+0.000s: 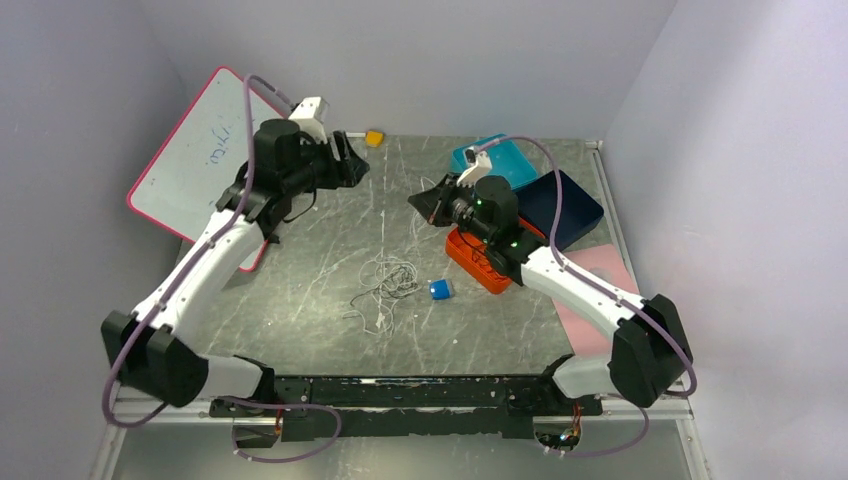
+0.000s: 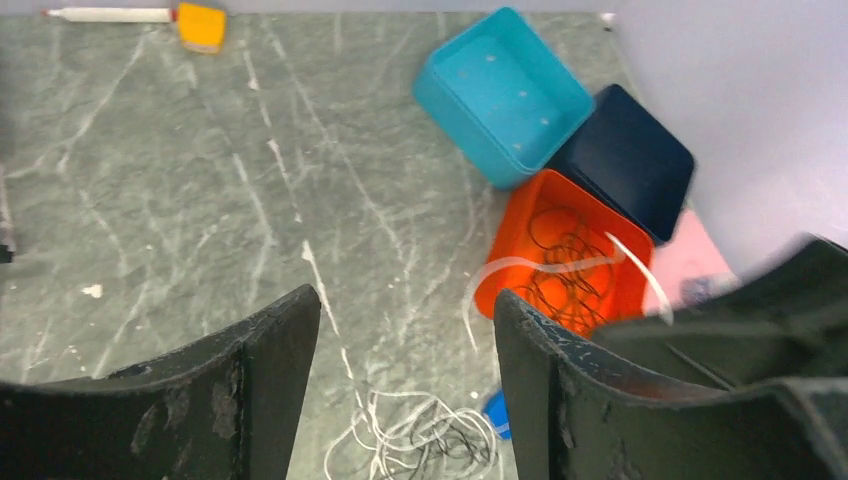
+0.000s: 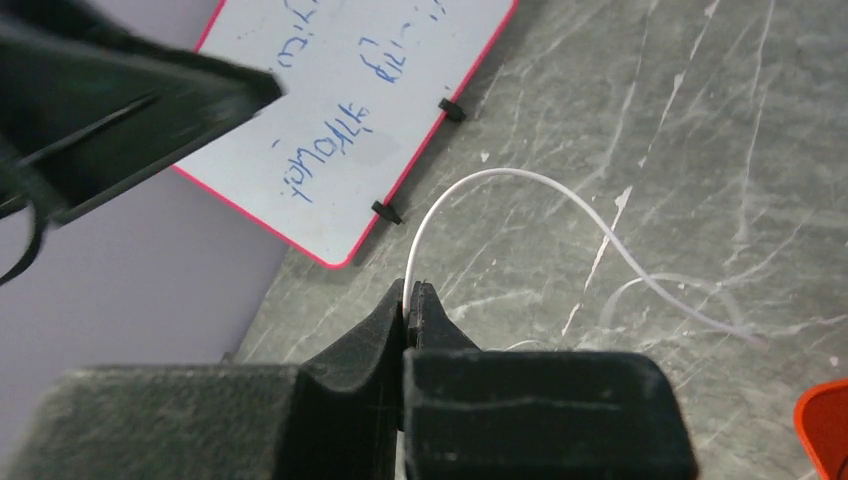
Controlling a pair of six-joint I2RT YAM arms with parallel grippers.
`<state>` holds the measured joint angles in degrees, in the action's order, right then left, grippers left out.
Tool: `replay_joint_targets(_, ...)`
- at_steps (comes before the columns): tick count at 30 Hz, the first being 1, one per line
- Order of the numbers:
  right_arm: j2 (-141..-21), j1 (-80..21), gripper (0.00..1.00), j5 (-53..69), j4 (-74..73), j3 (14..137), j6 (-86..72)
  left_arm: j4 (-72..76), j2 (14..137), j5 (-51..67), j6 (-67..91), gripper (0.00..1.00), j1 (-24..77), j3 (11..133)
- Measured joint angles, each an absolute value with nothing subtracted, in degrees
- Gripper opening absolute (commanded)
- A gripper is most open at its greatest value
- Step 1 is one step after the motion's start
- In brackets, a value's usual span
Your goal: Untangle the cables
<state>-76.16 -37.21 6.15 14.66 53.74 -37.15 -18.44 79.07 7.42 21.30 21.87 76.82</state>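
The right gripper [image 3: 410, 300] is pinched fully shut on a thin white cable [image 3: 510, 172], which rises from between its fingertips, arcs over the table [image 1: 300, 300] and trails off to the side. The left gripper [image 2: 405, 335] hangs with its jaws well apart and nothing between them, so nothing is anchoring the rest of the bundle. The tangle of cables [image 1: 385, 283] lies loose near the middle of the table, between the two arms and well below both of them. From the left wrist view a white strand hangs in the air in front of the orange bin [image 2: 505, 245], where black coils [image 2: 565, 265] already sit, and it is the same strand the right gripper holds. The main risk is a one-sided pull: with the tangle unheld, hauling the white cable could drag the whole knot along or cinch it tighter. That strand, if lowered over the bin rim, might also snag there or hook the black coils out
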Motion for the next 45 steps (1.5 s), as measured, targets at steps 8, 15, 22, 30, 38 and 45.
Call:
replay_joint_targets(8, -80.7, -35.9, 0.0, 9.3, 14.1, 53.8, -42.9, -6.6, 64.2, 18.5, 21.9, 0.68, 21.8, 59.8)
replay_joint_targets(15, -82.7, -35.8, 0.0, 11.1, 13.2, 54.4, -46.2, 0.2, 63.9, 23.0, 22.2, 0.68, 24.8, 49.8)
replay_joint_targets(22, -82.1, -35.8, 0.0, 11.2, 12.3, 55.6, -48.6, 7.6, 66.0, 22.7, 22.3, 0.64, 32.8, 45.0)
replay_joint_targets(30, -81.3, -35.7, 0.0, 12.5, 12.2, 55.6, -50.7, 12.7, 75.0, 16.8, 22.3, 0.59, 37.1, 44.8)
replay_joint_targets(38, -78.2, -35.7, 0.0, 13.2, 12.1, 55.6, -51.9, 18.2, 83.3, 13.6, 23.0, 0.53, 39.0, 44.5)
replay_joint_targets(45, -75.9, -34.8, 0.0, 11.7, 7.7, 55.5, -51.9, 23.9, 89.3, 10.6, 23.8, 0.46, 43.0, 44.2)
